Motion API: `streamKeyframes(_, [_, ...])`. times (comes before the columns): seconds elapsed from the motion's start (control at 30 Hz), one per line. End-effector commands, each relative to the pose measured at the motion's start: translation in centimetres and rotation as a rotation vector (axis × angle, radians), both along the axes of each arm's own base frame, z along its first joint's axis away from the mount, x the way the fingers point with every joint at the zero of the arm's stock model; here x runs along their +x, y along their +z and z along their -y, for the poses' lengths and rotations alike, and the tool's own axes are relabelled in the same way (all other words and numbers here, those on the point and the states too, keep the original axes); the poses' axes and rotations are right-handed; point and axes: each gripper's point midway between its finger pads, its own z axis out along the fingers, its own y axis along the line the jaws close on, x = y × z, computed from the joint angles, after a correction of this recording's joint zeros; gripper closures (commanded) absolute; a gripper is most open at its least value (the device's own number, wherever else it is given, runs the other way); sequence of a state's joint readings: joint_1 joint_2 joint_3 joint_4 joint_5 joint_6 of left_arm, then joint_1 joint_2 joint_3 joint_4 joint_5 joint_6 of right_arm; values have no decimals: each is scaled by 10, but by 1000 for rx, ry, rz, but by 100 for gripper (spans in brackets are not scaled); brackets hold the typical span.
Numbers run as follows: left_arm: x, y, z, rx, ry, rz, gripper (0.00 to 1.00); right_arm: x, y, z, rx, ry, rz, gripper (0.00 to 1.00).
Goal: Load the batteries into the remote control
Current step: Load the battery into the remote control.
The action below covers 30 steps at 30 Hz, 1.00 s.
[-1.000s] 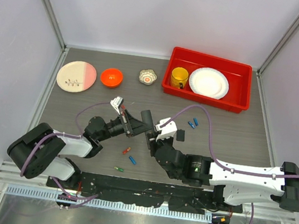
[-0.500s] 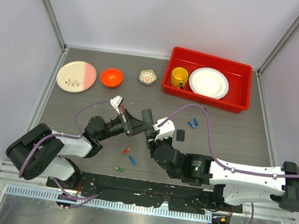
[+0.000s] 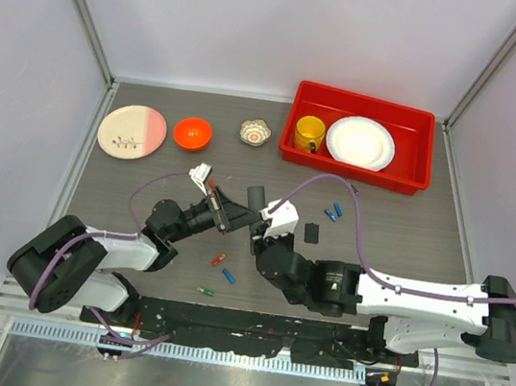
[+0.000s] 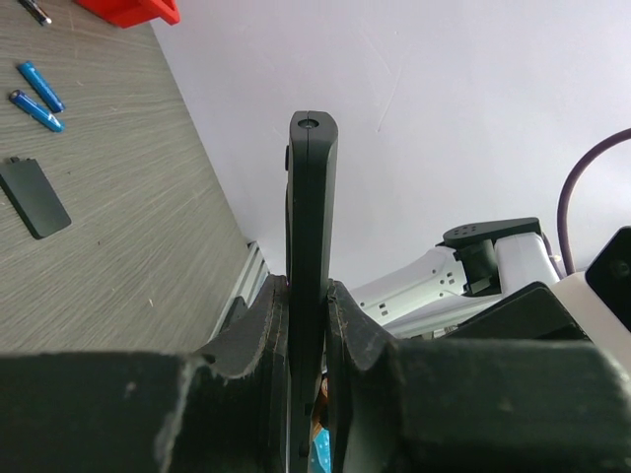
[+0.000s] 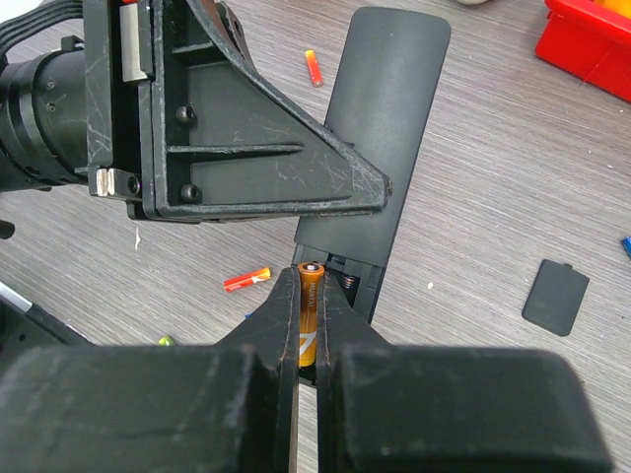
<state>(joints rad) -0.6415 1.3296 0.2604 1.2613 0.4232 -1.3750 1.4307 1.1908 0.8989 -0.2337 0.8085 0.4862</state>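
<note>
From above, the right pincer has crept in toward the remote control over the last second. The left pincer keeps the remote lifted off the table. We judge that insertion is about to start. Both arms reach low and inward, their wrists meeting at the remote. Spare batteries lie on the table below the remote, toward the arm bases.

From the left wrist, we see that pincer clenched on the remote's two faces, the bar jutting out edge-on. The battery cover lies flat, on the right arm's side of the remote.

From the right wrist, that pincer grasps an orange battery, tip aimed at the remote's open compartment. We cannot tell whether they touch.
</note>
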Motion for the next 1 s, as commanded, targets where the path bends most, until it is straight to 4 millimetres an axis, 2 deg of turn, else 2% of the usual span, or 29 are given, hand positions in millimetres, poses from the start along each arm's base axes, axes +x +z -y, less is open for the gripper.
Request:
streamKeyframes(0.0, [-9,86,-17,-230,57,276,100,-8,2,-11,32,17,-53,94])
streamKeyframes(0.17, [-11,84,-18,-225,54,274,100,-5,7,-9,33,-1,-42,85])
streamKeyframes(0.83, [-11,74,-16,-201,46,261,100,0,37,-4,86,-44,-17,63])
streamKeyframes(0.97, [-11,72,-15,-196,44,258,100,1,45,-5,95,-49,-11,55])
